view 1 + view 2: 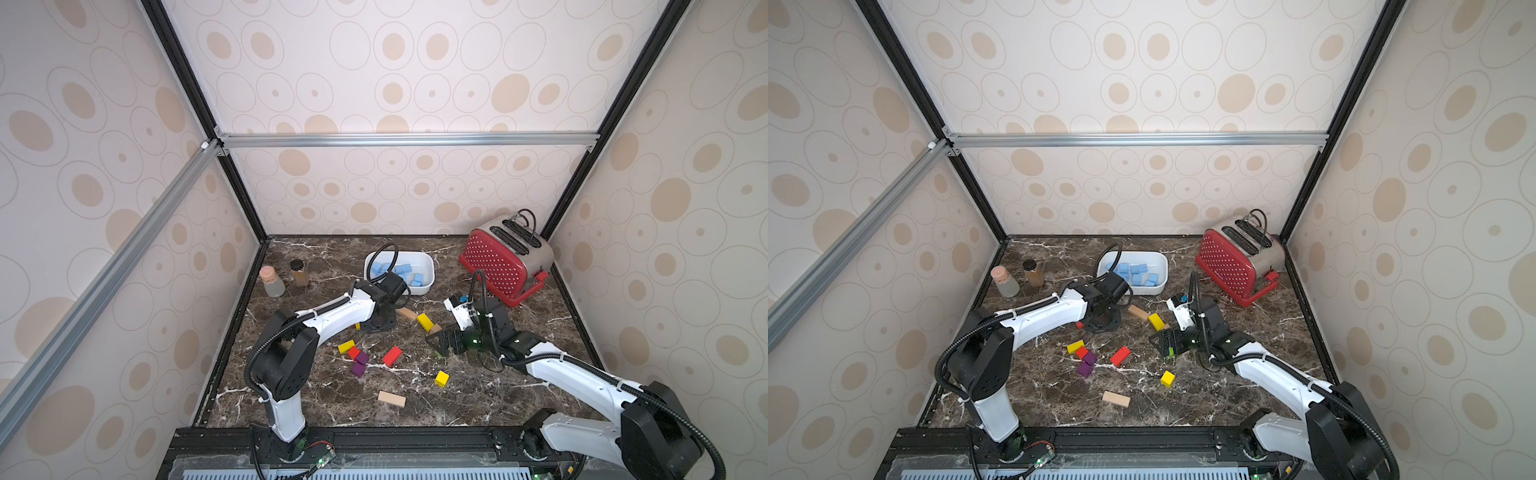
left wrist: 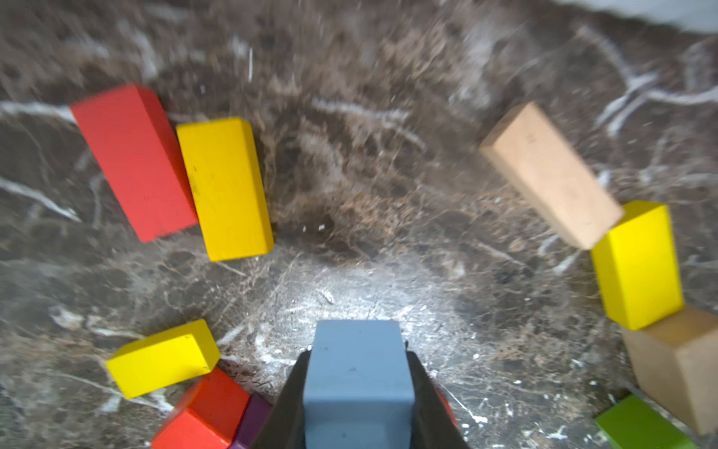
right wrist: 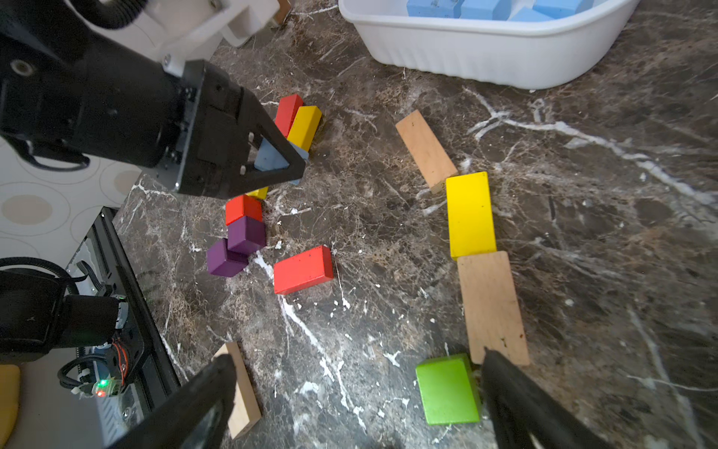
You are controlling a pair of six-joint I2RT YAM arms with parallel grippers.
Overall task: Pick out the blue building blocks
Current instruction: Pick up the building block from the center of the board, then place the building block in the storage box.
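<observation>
My left gripper (image 2: 357,352) is shut on a light blue building block (image 2: 358,377), and its two dark fingers press the block's sides just above the marble. From the right wrist view, the same block (image 3: 269,158) shows through the left gripper (image 3: 289,167) beside a red and yellow pair. Both top views hide the held block under the left gripper (image 1: 380,322) (image 1: 1100,322). Several more blue blocks (image 1: 401,270) (image 1: 1136,272) lie in the white tub (image 1: 430,272) (image 3: 485,54). My right gripper (image 3: 357,357) (image 1: 442,343) is open above the table, a green block (image 3: 447,388) lying below it near one fingertip.
Loose red, yellow, purple and tan blocks are scattered across the marble table (image 1: 332,399), among them a red bar (image 1: 392,356) and a tan bar (image 1: 391,398). A red toaster (image 1: 505,257) stands at the back right. Two jars (image 1: 272,280) (image 1: 299,272) stand at the back left.
</observation>
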